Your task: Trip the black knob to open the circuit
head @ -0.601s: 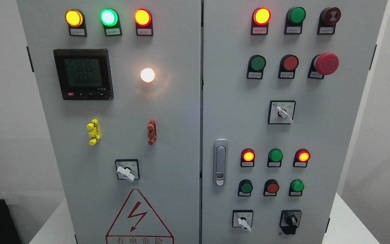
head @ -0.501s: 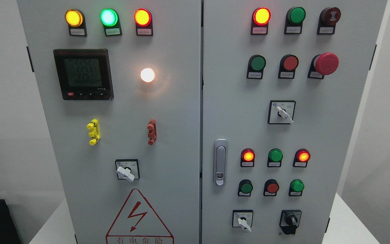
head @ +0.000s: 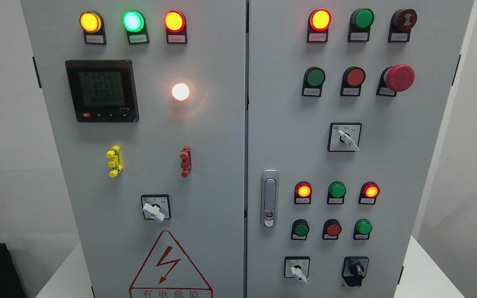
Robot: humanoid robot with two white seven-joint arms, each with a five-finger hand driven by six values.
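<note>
The black knob [head: 355, 270] sits at the lower right of the grey control cabinet's right door [head: 288, 136], its handle standing about upright. To its left is a white selector switch [head: 297, 270]. Neither of my hands nor any arm shows in the head view.
Lit and unlit indicator lamps, push buttons and a red mushroom stop button [head: 398, 77] cover the right door. A door latch [head: 269, 198] is at its left edge. The left door carries a meter [head: 102, 90], a white lamp [head: 180, 92], a white switch [head: 154, 210] and a warning triangle [head: 169, 265].
</note>
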